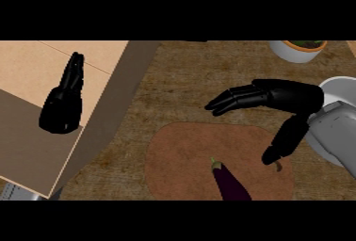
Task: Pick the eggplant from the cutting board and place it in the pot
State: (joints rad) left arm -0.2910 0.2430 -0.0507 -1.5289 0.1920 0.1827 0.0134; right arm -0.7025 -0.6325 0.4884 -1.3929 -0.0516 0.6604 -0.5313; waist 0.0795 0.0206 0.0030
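A dark purple eggplant (230,183) with a small green stem lies on the brown rounded cutting board (188,155), near the board's lower edge and partly cut off by the view. My right hand (278,96) hovers open above the board's upper right, fingers stretched leftward and thumb pointing down toward the board; it is apart from the eggplant, up and to the right of it. A pale grey pot (338,89) shows only as a curved rim at the right edge, mostly hidden behind my right forearm. My left hand (62,99) rests open at the upper left, fingers up.
A white planter (299,51) with greenery stands at the top right. The edge of a light wooden box or cabinet runs diagonally at the left. A grey object (14,193) peeks in at the lower left.
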